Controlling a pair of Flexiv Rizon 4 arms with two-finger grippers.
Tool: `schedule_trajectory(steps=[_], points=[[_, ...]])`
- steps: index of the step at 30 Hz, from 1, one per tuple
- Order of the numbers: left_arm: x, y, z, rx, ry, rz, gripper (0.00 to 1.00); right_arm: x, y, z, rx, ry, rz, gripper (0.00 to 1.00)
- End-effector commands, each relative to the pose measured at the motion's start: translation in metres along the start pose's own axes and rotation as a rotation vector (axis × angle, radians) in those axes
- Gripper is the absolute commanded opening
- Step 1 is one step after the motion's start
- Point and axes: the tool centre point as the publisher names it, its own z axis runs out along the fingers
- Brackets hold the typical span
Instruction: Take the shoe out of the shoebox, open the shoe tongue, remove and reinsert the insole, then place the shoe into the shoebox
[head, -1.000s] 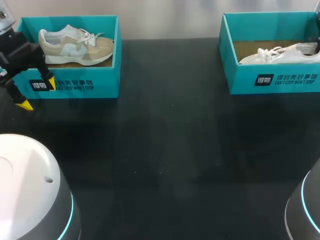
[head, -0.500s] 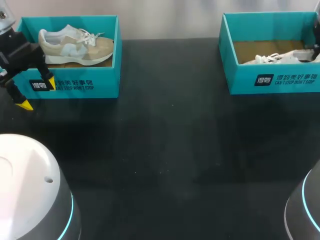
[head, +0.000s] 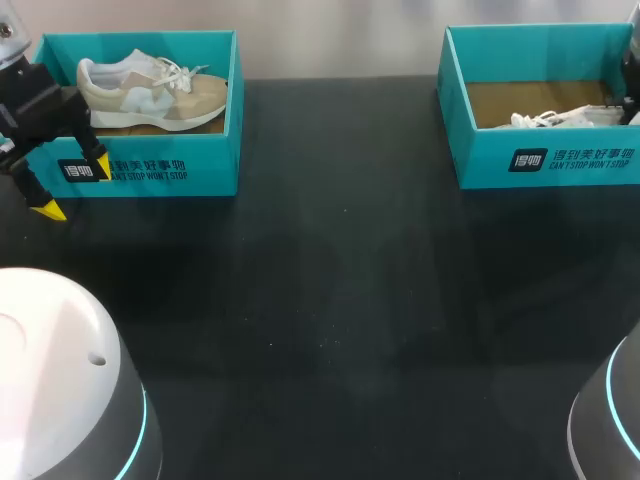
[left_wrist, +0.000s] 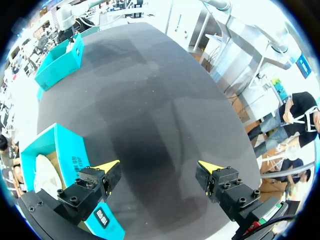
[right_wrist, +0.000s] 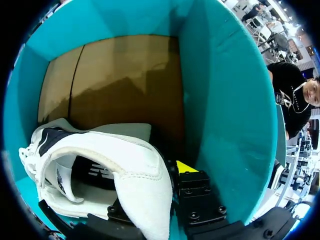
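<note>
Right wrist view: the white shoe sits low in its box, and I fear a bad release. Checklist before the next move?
1. The white shoe is inside the right shoebox: ok.
2. Its sole rests on the box floor: cannot tell.
3. The right gripper is shut on the shoe's heel: ok.
4. The left gripper is open, empty, away from the right shoebox: ok.
5. The beige shoe lies in the left shoebox, untouched: ok.

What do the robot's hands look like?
Both are black and blocky, with two fingers. The left gripper has pointy bright yellow tips and round bolts on its finger blocks. The right gripper matches; only one yellow tip shows. The left arm has a white dome and grey body with a glowing blue ring.
</note>
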Motion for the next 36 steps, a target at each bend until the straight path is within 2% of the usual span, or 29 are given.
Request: schedule_trajectory(steps=[1, 17, 26, 27, 29, 33, 36], points=[[0.001, 0.000, 0.000, -0.003, -0.001, 0.000, 1.00, -0.004, 0.006, 0.011, 0.012, 0.024, 0.003, 0.00], [0.001, 0.000, 0.000, -0.003, -0.001, 0.000, 1.00, -0.010, 0.011, 0.008, 0.004, 0.050, 0.010, 0.00], [0.001, 0.000, 0.000, -0.003, -0.001, 0.000, 1.00, -0.009, 0.010, 0.016, 0.026, 0.063, 0.008, 0.00], [0.001, 0.000, 0.000, -0.003, -0.001, 0.000, 1.00, -0.009, 0.010, 0.015, 0.026, 0.064, 0.009, 0.02], [0.001, 0.000, 0.000, -0.003, -0.001, 0.000, 1.00, -0.011, 0.010, 0.014, 0.026, 0.068, 0.009, 0.36], [0.001, 0.000, 0.000, -0.003, -0.001, 0.000, 1.00, -0.014, 0.009, 0.008, 0.018, 0.070, 0.013, 0.49], [0.001, 0.000, 0.000, -0.003, -0.001, 0.000, 1.00, -0.015, 0.009, 0.003, 0.009, 0.067, 0.017, 0.49]])
